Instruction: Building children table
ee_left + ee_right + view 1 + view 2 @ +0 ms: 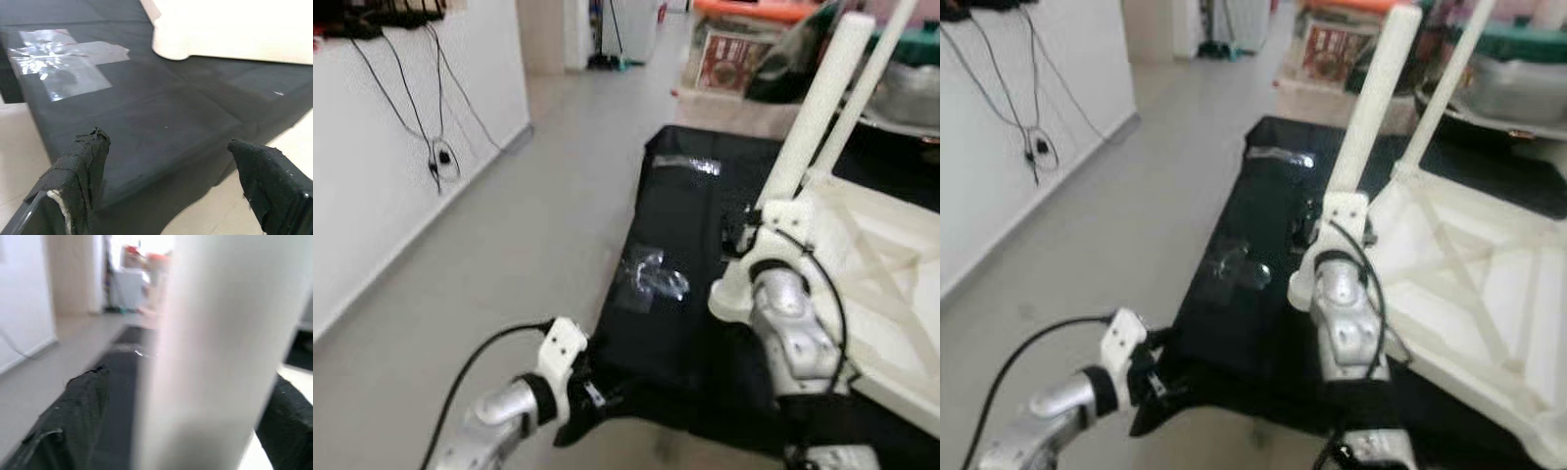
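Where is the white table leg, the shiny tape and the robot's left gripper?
white table leg point(824, 98), left eye view, middle of the upright post.
shiny tape point(58, 58), left wrist view, centre of the clear patch.
left gripper point(171, 171), left wrist view, midway between its fingertips.

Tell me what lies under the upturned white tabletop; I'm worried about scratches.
A black cloth mat lies beneath the white wooden tabletop. The covered part stays hidden.

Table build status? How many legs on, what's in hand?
Done: the tabletop lies underside up on the black mat, and a far leg already stands at its corner. In hand: the right gripper is closed around the near leg, upright at the near corner. The left gripper hangs open over the mat edge. Left: the remaining legs, not visible, and flipping it upright.
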`<state>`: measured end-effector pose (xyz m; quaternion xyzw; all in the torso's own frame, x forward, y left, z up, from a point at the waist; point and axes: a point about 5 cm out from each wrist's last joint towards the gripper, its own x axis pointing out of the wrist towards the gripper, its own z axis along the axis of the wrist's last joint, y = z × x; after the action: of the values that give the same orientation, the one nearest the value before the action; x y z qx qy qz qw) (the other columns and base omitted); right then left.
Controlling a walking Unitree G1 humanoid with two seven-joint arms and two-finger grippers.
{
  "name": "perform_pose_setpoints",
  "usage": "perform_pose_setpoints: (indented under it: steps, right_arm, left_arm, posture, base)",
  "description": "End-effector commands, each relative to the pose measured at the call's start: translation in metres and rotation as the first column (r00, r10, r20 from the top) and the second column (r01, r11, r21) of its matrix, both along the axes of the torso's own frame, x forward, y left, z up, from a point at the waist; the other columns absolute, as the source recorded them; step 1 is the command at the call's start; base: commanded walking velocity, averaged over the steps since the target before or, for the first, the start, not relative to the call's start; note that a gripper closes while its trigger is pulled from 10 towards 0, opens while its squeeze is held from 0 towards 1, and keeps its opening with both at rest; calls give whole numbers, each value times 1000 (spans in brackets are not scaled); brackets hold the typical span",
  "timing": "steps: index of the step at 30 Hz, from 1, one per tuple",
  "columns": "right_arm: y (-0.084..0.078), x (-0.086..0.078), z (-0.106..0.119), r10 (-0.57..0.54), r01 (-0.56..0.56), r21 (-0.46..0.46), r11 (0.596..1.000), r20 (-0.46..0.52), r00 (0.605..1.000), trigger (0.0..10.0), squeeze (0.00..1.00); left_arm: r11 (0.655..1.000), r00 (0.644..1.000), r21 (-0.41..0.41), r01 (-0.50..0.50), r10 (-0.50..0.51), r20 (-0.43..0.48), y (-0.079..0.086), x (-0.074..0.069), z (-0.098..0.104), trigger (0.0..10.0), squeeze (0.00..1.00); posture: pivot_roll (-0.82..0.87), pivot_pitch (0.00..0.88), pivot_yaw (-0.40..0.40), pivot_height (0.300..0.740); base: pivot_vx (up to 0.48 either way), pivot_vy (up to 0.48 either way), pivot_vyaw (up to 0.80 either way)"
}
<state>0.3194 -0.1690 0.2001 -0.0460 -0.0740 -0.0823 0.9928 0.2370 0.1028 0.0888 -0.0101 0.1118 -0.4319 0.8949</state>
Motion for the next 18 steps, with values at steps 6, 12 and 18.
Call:
perform_pose_setpoints:
  steps: [6, 12, 18]
  right_arm:
    - [15, -37, -12, 113, -116, -54, 992, -46, 993, 10000, 1000]
    - [13, -63, -23, 184, -191, -55, 980, -108, 977, 10000, 1000]
    - [-3, -73, -61, 52, -95, -90, 991, -395, 917, 10000, 0]
  left_arm:
    - [989, 989, 18, -147, 146, 27, 15, 2, 0, 10000, 0]
    - [957, 957, 18, -288, 287, 46, 23, 7, 1, 10000, 0]
    - [898, 898, 42, -438, 435, 73, 37, 11, 4, 10000, 0]
  posture:
    - [-42, 0, -62, 740]
    - [-53, 0, -48, 740]
    - [-61, 0, -40, 740]
  base:
    - [0, 0, 0]
    - [0, 0, 0]
    - [0, 0, 0]
